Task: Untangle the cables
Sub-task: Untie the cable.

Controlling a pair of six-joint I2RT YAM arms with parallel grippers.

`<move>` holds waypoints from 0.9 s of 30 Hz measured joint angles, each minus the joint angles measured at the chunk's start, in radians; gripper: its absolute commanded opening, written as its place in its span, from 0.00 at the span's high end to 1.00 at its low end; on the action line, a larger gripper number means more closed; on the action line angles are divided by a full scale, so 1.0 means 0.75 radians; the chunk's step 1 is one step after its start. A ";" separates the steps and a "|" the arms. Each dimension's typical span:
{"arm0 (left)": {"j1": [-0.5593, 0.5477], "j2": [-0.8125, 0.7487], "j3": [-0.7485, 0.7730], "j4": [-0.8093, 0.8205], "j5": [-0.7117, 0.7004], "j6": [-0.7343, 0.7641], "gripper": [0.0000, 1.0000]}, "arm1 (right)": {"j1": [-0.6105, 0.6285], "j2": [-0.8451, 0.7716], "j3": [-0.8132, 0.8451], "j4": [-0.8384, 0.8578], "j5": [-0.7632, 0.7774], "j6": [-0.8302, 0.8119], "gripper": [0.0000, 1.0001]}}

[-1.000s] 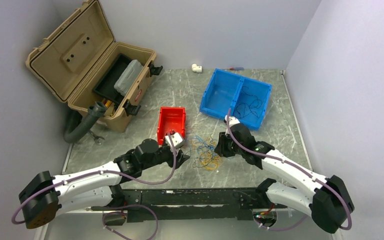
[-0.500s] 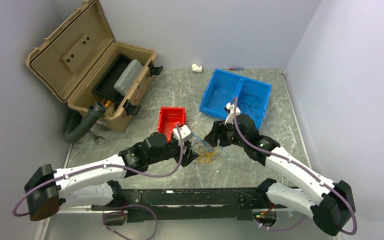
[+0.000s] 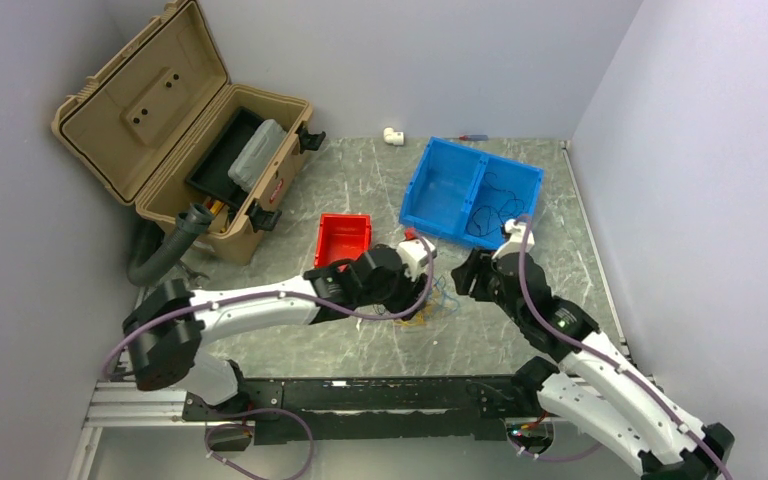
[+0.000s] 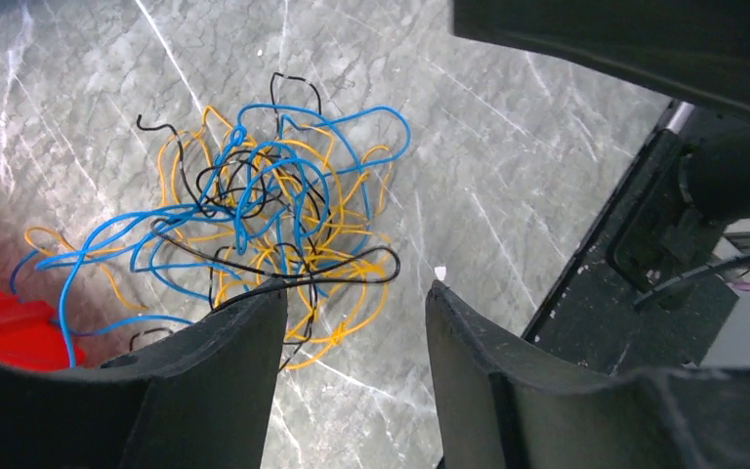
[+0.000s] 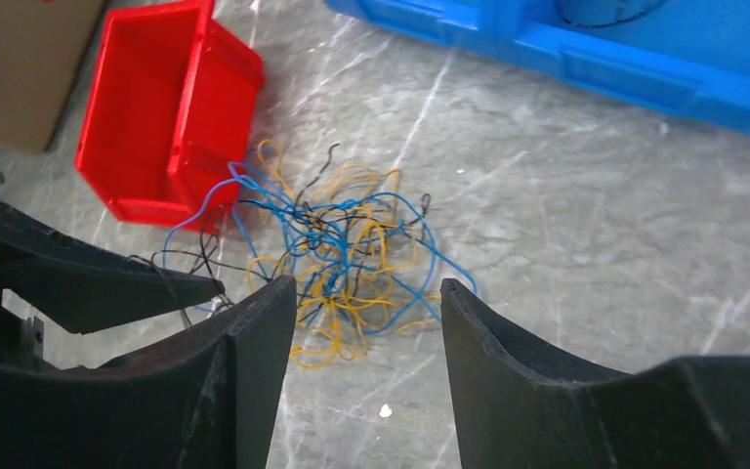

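**Left gripper moves in over the tangle; no strand taken yet**

Top external view: within the last second the left gripper point(image 3: 412, 292) has swung across from beside the red bin point(image 3: 343, 240) to sit over the cables point(image 3: 438, 305). The right gripper point(image 3: 460, 283) has lifted and moved back to the right, away from them. The two now face each other with the tangle between and below them. The bundle appears to lie roughly where it did, though the left wrist hides much of it.

Left wrist view: the left gripper point(image 4: 354, 298) is spread wide and carries nothing. The cables point(image 4: 264, 225), yellow-orange, blue and black, rest on the table point(image 4: 547, 147) just ahead of its fingertips, offset toward its left finger, and a few strands pass behind that finger.

Right wrist view: the right gripper point(image 5: 367, 285) is likewise spread and empty. The cables point(image 5: 342, 244) lie directly ahead of the gap between its fingers, with the red bin point(image 5: 156, 127) beyond them to its left.

Reading: the left gripper has moved in but no separation has begun, and the wires remain one knot. Each gripper would next need to pinch a different strand
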 measured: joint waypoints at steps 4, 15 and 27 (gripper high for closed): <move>-0.007 0.163 0.150 -0.077 -0.029 0.001 0.45 | -0.001 -0.118 -0.045 -0.077 0.105 0.062 0.39; -0.008 0.455 0.250 -0.195 -0.034 -0.046 0.47 | -0.003 -0.178 -0.144 -0.125 0.165 0.173 0.29; 0.057 0.495 0.153 -0.084 0.097 -0.126 1.00 | -0.002 0.036 -0.351 0.076 -0.013 0.243 0.30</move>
